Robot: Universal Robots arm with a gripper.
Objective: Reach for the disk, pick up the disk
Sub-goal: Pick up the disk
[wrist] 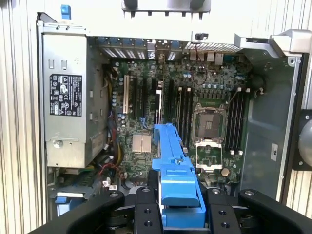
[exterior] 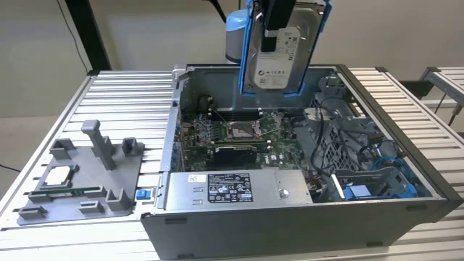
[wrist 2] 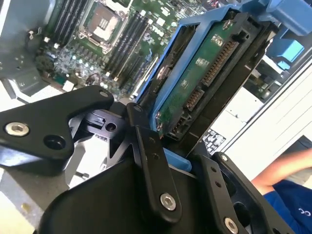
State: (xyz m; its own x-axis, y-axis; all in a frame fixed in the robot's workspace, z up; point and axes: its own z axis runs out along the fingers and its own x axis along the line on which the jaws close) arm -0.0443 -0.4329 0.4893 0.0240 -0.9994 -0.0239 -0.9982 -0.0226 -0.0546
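The disk (exterior: 284, 54), a silver-grey drive with a white label in a bright blue frame, hangs upright in the air above the open computer case (exterior: 290, 228). My gripper (exterior: 275, 24) is shut on the disk from above, its black fingers clamping the blue frame. In the second wrist view the disk (wrist 2: 195, 87) shows its green circuit side and connectors between my fingers (wrist 2: 151, 161). In the first wrist view the blue frame's edge (wrist: 176, 180) sticks out between the two black fingers (wrist: 146, 217), over the motherboard (wrist: 146, 112).
Inside the case lie the motherboard (exterior: 239, 136), a power supply (exterior: 232, 187) and a drive cage with blue parts (exterior: 370, 185). A grey fixture (exterior: 83, 174) stands on the slatted table at the exterior view's left. A person's arm (wrist 2: 278, 170) is beside the case.
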